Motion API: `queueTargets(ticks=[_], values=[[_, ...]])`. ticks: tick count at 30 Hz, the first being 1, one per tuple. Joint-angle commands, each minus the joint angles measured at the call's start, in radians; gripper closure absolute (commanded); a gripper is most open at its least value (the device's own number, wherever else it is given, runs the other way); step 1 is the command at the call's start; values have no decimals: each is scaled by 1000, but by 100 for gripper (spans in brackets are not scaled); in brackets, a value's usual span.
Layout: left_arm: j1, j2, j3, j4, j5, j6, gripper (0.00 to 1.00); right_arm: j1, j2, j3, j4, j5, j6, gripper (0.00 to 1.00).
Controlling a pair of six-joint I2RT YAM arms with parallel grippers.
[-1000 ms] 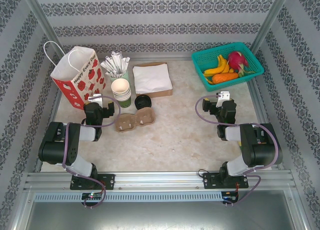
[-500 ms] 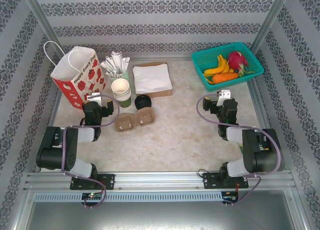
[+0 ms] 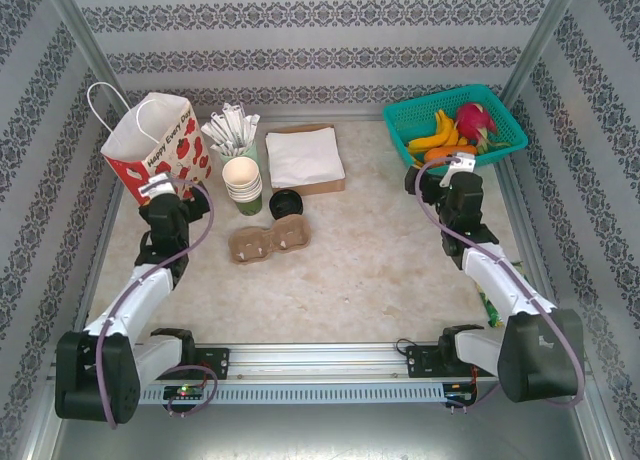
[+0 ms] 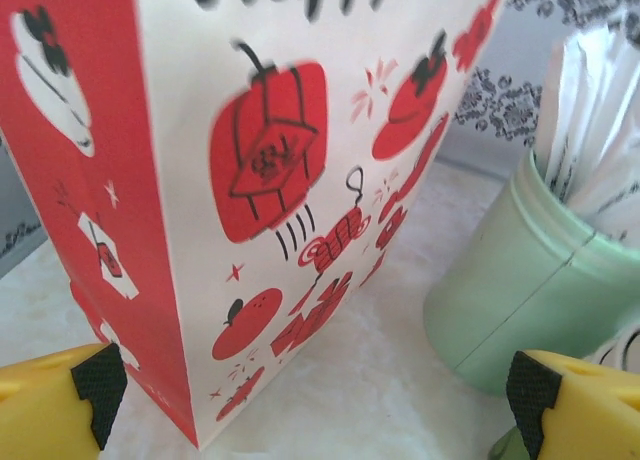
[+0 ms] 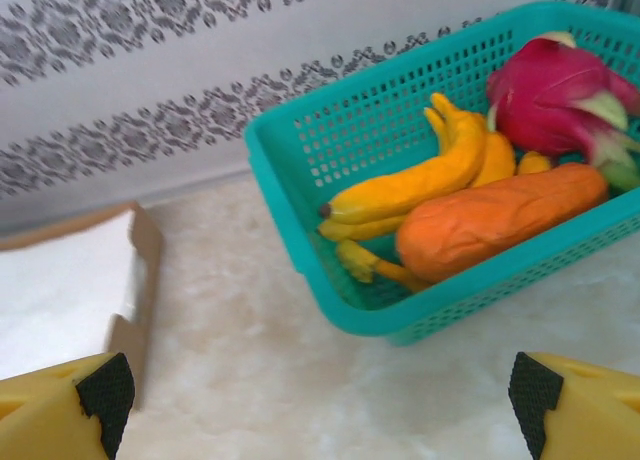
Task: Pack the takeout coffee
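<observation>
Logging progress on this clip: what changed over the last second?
The left tool reached out and left toward the paper bag; the right tool advanced to the teal basket. Both open, nothing gripped. The lidded coffee cup, carrier and other items stayed put.

Matt paper bag (image 4: 270, 180); plastic basket (image 5: 480, 295).

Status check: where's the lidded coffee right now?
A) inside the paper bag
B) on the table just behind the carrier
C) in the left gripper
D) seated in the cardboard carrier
B: the top view shows the takeout coffee standing on the table, just behind the cardboard carrier and beside the stack of cups.
</observation>
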Motion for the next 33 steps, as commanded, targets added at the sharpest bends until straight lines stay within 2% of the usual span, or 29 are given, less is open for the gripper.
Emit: queueTargets(ticks=[1, 6, 9, 13, 16, 19, 22, 27, 33], values=[[-12, -15, 86, -284, 7, -245, 1, 66, 6, 60, -103, 12, 179, 2], [-25, 12, 219, -504, 115, -433, 1, 216, 62, 191, -234, 126, 218, 2], [-32, 65, 341, -610, 255, -402, 1, 282, 105, 260, -284, 118, 217, 2], [-36, 165, 515, -806, 320, -358, 1, 319, 168, 295, -258, -16, 279, 2], [-37, 261, 659, -951, 369, -294, 1, 345, 215, 329, -279, -41, 322, 2], [-50, 360, 789, -1064, 393, -234, 7, 370, 259, 358, -289, -51, 344, 2], [-80, 426, 890, -1125, 370, -183, 16, 394, 289, 374, -277, -55, 347, 2], [-106, 511, 994, -1187, 321, -140, 32, 413, 323, 400, -273, -49, 349, 2], [-116, 603, 1068, -1229, 292, -131, 47, 424, 348, 428, -278, -46, 329, 2]])
